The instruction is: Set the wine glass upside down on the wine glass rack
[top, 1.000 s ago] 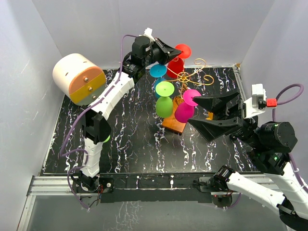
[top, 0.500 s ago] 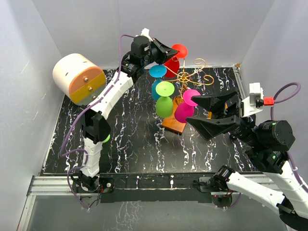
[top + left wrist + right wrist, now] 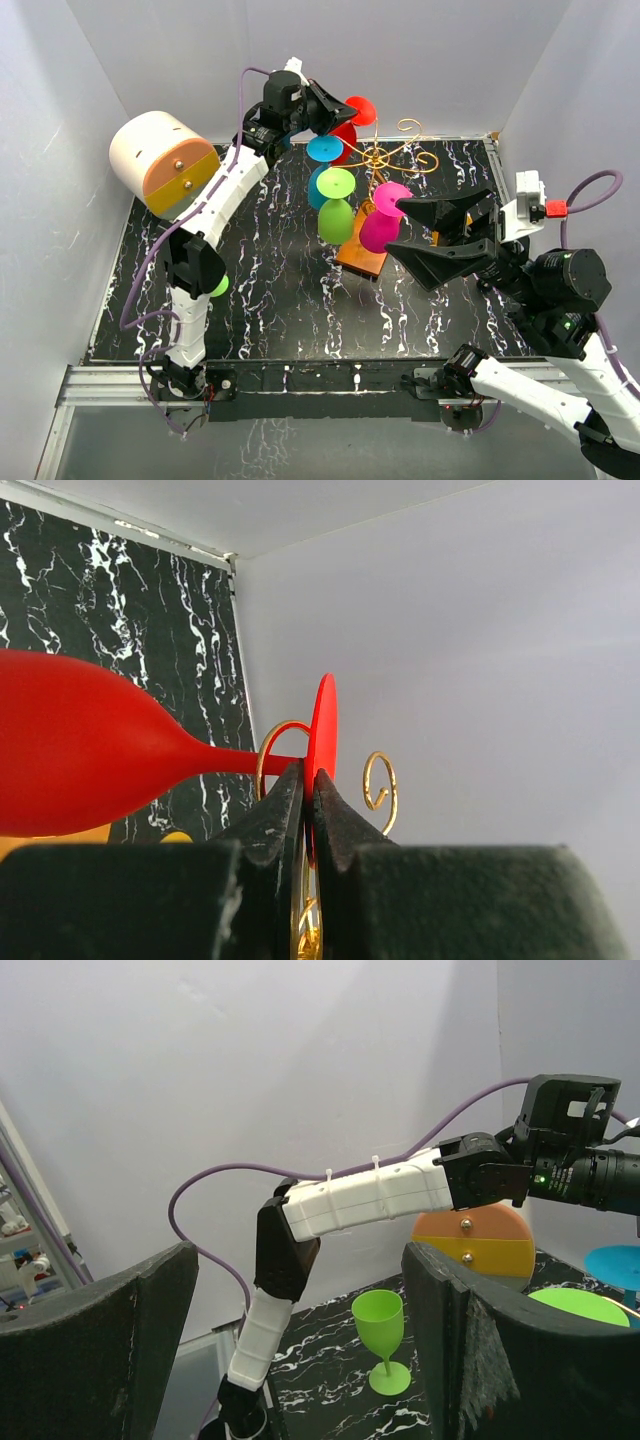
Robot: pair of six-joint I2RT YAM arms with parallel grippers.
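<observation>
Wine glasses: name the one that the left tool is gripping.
The red wine glass: the left tool pinches its foot; the blue glass, green glass and pink glass hang on the rack.

Red plastic wine glass (image 3: 360, 110) upside down in the air, foot disc beside a gold scroll, at rack's 11 o'clock. Gold wire wine glass rack (image 3: 358, 260), curled arms, thin post, orange-brown flat base, upright at counter's 12 o'clock.

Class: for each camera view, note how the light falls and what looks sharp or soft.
Top view: even, soft light, sharp throughout. Left wrist view: the left pincer is dark and soft up close; the red glass is crisper. Right wrist view: the right pincer is near-black with little detail; the green glass is sharp.
</observation>
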